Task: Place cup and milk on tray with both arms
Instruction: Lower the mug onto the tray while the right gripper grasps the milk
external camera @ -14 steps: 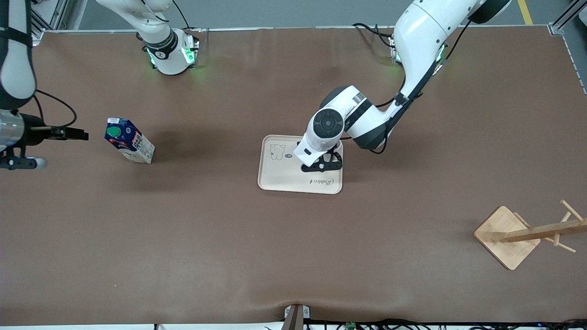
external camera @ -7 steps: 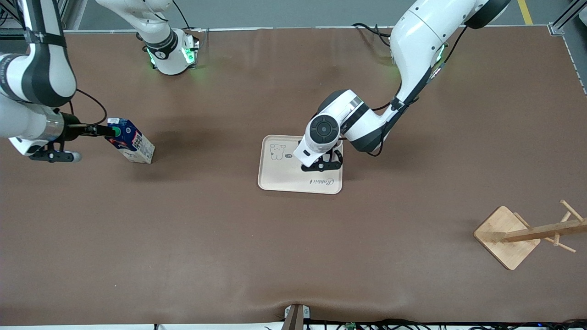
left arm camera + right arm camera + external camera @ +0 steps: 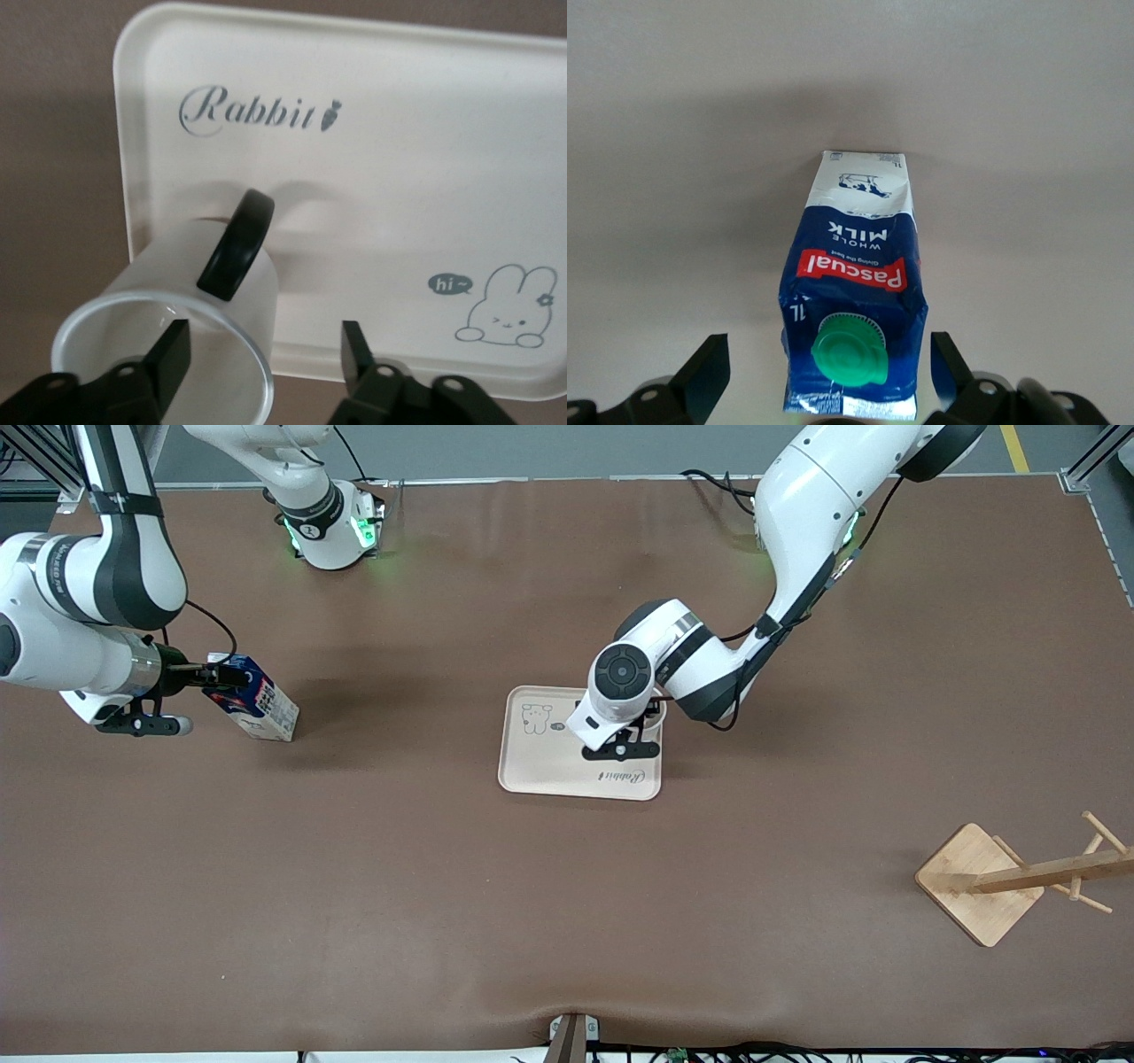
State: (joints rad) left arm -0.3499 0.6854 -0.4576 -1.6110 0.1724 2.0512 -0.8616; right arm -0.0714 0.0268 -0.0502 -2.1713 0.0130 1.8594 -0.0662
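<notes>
The cream tray (image 3: 540, 766) lies mid-table and also shows in the left wrist view (image 3: 399, 177). The white cup (image 3: 177, 301) with a black handle stands upright on the tray, near the rim at the left arm's end, and is mostly hidden under the wrist in the front view (image 3: 653, 723). My left gripper (image 3: 622, 746) is open, with one finger in the cup's mouth and one outside (image 3: 264, 345). The milk (image 3: 252, 700) stands on the table at the right arm's end. My right gripper (image 3: 223, 677) is open, its fingers on either side of the green-capped top (image 3: 855, 292) without touching (image 3: 826, 359).
A wooden rack with pegs on a square base (image 3: 979, 881) stands nearer the front camera at the left arm's end. Brown table (image 3: 443, 886) spreads between the milk and the tray.
My right arm has swung in from the table's end, and its open fingers now flank the milk's top. My left gripper has shifted slightly over the tray.
</notes>
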